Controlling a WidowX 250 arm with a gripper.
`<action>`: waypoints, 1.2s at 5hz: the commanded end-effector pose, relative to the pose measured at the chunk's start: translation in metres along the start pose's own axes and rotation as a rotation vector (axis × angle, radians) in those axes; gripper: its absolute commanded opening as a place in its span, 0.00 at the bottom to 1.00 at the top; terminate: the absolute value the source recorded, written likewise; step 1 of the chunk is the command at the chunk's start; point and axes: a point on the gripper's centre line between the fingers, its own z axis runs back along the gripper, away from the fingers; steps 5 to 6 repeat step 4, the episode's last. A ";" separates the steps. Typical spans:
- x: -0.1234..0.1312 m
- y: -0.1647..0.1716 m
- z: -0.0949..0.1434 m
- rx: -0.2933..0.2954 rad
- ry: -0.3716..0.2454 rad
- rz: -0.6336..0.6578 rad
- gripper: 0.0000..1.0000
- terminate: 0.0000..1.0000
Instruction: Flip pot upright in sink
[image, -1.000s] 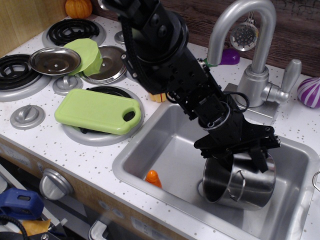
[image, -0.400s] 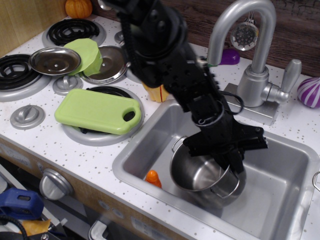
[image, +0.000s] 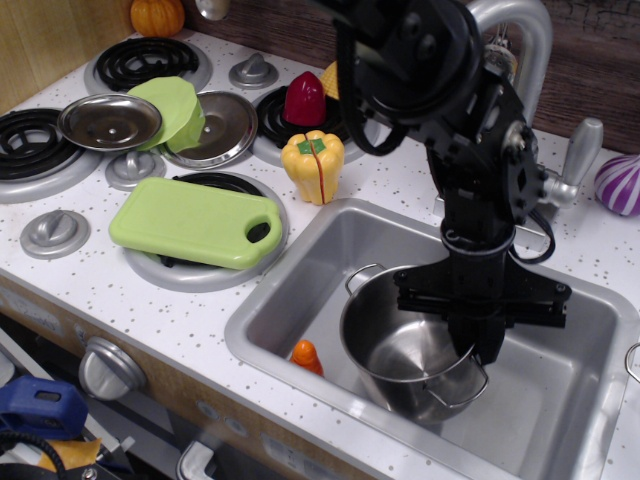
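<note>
The shiny steel pot (image: 400, 365) stands upright, mouth up, in the front middle of the sink (image: 325, 265). One wire loop handle shows at its back left and one at its front right. My gripper (image: 478, 345) hangs straight down over the pot's right rim. Its fingers sit close together across the rim wall, shut on it. The black arm rises behind the pot and hides part of the faucet.
A small orange object (image: 307, 356) lies in the sink left of the pot. A green cutting board (image: 195, 222) and a yellow pepper (image: 313, 166) sit on the counter left of the sink. The faucet handle (image: 580, 150) stands behind it. A flat steel plate (image: 110, 120) rests at far left.
The pot went from lying on its side at the sink's right to standing upright near the middle. My arm swung from the left to behind the pot, uncovering the pepper.
</note>
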 end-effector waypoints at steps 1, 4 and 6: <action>0.005 -0.003 0.002 -0.007 -0.085 -0.047 1.00 0.00; 0.005 -0.003 0.002 -0.007 -0.085 -0.047 1.00 1.00; 0.005 -0.003 0.002 -0.007 -0.085 -0.047 1.00 1.00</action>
